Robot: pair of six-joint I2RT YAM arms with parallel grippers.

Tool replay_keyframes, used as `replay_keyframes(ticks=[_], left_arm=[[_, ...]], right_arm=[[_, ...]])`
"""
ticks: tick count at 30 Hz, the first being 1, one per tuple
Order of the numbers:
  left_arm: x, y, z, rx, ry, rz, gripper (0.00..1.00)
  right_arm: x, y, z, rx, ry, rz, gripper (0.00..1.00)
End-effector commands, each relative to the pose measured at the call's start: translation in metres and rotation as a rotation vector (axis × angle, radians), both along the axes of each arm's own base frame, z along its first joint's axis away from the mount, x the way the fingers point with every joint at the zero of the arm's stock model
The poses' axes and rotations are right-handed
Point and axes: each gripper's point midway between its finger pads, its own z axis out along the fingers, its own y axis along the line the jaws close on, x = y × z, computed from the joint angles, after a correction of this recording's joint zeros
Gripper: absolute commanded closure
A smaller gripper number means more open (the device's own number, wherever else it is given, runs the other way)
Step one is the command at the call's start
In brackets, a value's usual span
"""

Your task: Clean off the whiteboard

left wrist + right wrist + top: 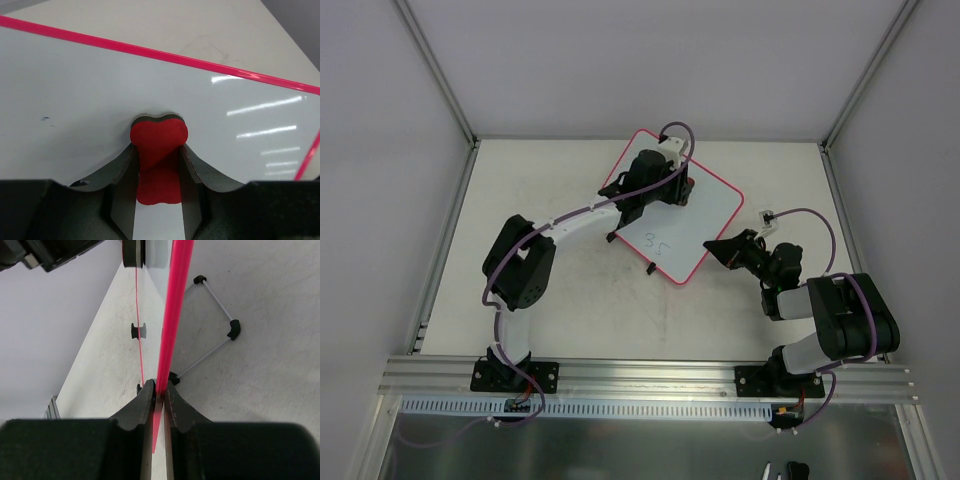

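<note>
The whiteboard [708, 212] lies tilted on the table, white with a pink-red rim, with dark handwriting [658, 247] near its front corner. My left gripper [658, 192] is over the board's far part, shut on a red bone-shaped eraser [159, 142] whose end presses on the board surface [75, 85]. A small dark smudge [45, 119] sits to the left of it. My right gripper [713, 246] is shut on the board's right rim [175, 305], seen edge-on between its fingers in the right wrist view [159, 392].
A wire stand with black end caps [231, 329] sticks out from under the board. Two black clips [650, 270] are on its front-left edge. Enclosure posts and a front aluminium rail [640, 375] bound the table.
</note>
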Motion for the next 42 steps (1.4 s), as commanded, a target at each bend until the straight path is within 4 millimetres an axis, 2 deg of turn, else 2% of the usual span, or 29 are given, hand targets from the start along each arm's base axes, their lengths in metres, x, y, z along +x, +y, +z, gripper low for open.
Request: replay_keyframes(ticks=[1,5,9,13,14,16,17,20,21,24,29,36,41,42], left_arm=[[-0.036,-0.03,-0.009,-0.019,0.061,-0.098,0.81],[-0.046,-0.04,-0.02,0.017,0.054,-0.106,0.81],[-0.043,-0.034,-0.028,0.044,0.052,-0.071,0.82],[-0.023,-0.017,-0.024,0.032,0.05,-0.021,0.82],[-0.009,-0.003,-0.023,0.029,0.048,0.011,0.82],[0.003,0.006,-0.017,0.018,0.041,0.017,0.82],[0.018,0.017,-0.011,0.012,0.03,0.039,0.81],[0.037,0.033,-0.012,0.021,0.04,0.061,0.81],[0.05,0.044,-0.005,0.015,0.029,0.083,0.81],[0.071,0.066,0.0,0.021,0.019,0.12,0.81],[0.093,0.085,-0.003,0.027,0.037,0.148,0.81],[0.098,0.087,-0.002,0.037,0.024,0.151,0.81],[0.083,0.074,0.0,-0.007,0.06,0.111,0.82],[0.075,0.068,-0.006,0.003,0.07,0.103,0.82]], right_arm=[[0.007,0.008,0.061,-0.007,-0.33,0.038,1.0],[0.007,0.008,0.062,-0.007,-0.332,0.04,1.0],[0.006,0.008,0.062,-0.006,-0.332,0.04,1.0],[0.006,0.008,0.063,-0.005,-0.334,0.041,1.0],[0.005,0.009,0.063,-0.005,-0.334,0.043,1.0],[0.005,0.008,0.063,-0.005,-0.335,0.041,1.0],[0.005,0.008,0.063,-0.005,-0.335,0.041,1.0],[0.005,0.008,0.063,-0.005,-0.335,0.043,1.0],[0.005,0.008,0.063,-0.005,-0.335,0.043,1.0],[0.005,0.009,0.063,-0.007,-0.339,0.046,1.0],[0.005,0.009,0.063,-0.008,-0.337,0.046,1.0],[0.004,0.009,0.063,-0.006,-0.338,0.049,1.0],[0.005,0.009,0.063,-0.006,-0.338,0.047,1.0],[0.005,0.009,0.063,-0.006,-0.338,0.049,1.0]])
